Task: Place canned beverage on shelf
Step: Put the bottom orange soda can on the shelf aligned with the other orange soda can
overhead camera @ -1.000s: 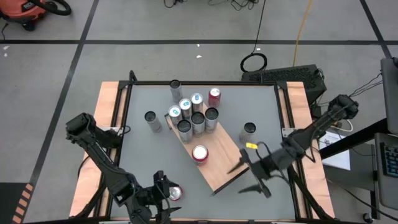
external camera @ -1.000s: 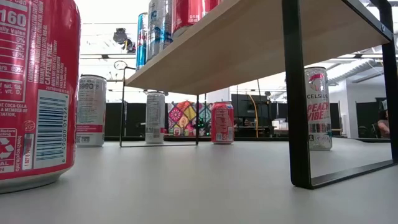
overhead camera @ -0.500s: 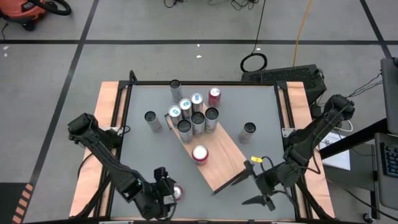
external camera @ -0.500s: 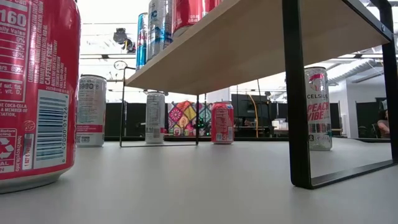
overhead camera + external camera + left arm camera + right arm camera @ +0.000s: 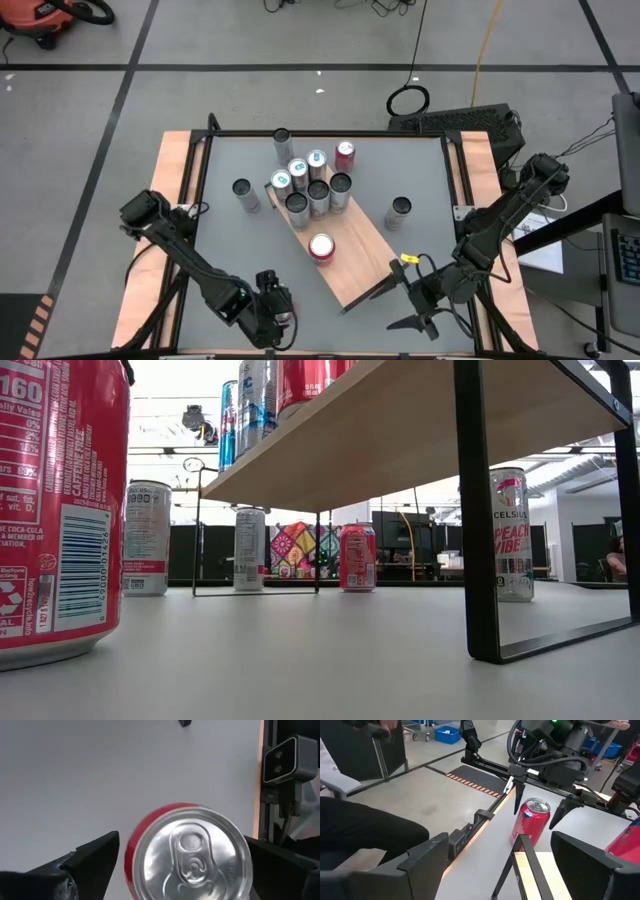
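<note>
A red can (image 5: 192, 852) stands upright on the grey table near its near edge; it also fills the left of the low view (image 5: 50, 510). My left gripper (image 5: 275, 318) hangs over the red can, open and pointing steeply down. Its fingers (image 5: 520, 795) stand on either side of the can's top (image 5: 535, 806) without touching it. The shelf (image 5: 350, 255) is a raised wooden board on black legs; several cans (image 5: 310, 185) and one red-and-white can (image 5: 321, 247) stand on it. My right gripper (image 5: 385, 308) waits open off the shelf's near right corner.
Loose cans stand on the table at the far left (image 5: 244, 193), the far middle (image 5: 282, 140) (image 5: 345, 152) and right of the shelf (image 5: 401, 210). The shelf's black leg frame (image 5: 520, 860) stands close before my right gripper. A small camera (image 5: 282, 760) sits at the table's edge.
My left gripper has sunk and tipped further down over the red can, which it now covers in the high view. My right gripper has drifted toward the table's near edge. No can has moved.
</note>
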`<state>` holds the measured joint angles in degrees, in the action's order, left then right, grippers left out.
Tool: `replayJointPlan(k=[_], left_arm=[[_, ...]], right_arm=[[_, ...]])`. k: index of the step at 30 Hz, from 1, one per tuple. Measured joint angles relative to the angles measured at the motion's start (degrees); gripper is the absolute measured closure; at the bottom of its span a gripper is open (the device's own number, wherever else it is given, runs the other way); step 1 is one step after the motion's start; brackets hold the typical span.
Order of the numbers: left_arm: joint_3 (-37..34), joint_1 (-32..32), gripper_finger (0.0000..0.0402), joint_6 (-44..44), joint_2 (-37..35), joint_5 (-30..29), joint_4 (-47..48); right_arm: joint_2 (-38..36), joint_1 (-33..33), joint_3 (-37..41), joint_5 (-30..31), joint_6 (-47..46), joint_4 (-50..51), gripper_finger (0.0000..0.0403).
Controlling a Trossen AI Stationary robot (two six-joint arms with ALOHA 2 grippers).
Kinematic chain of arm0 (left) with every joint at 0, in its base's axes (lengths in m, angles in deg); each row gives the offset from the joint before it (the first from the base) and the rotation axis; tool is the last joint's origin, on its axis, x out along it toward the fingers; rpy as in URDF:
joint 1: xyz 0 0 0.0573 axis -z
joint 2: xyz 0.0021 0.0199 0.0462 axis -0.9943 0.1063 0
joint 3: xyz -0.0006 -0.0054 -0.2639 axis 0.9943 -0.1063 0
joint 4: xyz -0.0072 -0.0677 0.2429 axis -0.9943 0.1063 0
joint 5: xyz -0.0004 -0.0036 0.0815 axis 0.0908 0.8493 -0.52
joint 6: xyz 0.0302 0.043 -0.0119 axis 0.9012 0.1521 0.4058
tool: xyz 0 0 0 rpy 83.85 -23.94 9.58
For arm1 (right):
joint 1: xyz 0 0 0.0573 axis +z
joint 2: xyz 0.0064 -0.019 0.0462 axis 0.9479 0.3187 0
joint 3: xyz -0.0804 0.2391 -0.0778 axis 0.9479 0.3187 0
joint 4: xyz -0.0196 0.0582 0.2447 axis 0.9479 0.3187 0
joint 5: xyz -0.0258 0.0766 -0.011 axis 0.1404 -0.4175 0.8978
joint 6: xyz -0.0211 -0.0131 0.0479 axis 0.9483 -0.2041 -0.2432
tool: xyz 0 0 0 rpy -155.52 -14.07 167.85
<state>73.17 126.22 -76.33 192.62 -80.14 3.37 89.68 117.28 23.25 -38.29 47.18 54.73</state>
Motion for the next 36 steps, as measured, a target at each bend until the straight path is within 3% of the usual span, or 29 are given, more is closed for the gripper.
replayJointPlan(k=[11,18,27,36], left_arm=[[0.01,0.05,0.0115,-6.39,0.41,1.08,-0.08],[1.54,-0.41,0.0117,-9.48,0.26,1.94,0.27],[9.2,-2.08,0.0115,-11.97,-0.62,1.56,3.27],[19.02,-3.98,0.0114,-11.89,-0.67,0.67,4.68]], right_arm=[[0.64,0.0,0.0,0.0,0.16,-0.42,0.008],[5.47,-0.99,0.0,0.95,-0.33,-5.17,0.008],[12.52,-1.25,0.0,17.75,-1.49,-20.96,0.008],[13.66,-1.6,-2.94,18.1,-9.34,-23.95,0.008]])
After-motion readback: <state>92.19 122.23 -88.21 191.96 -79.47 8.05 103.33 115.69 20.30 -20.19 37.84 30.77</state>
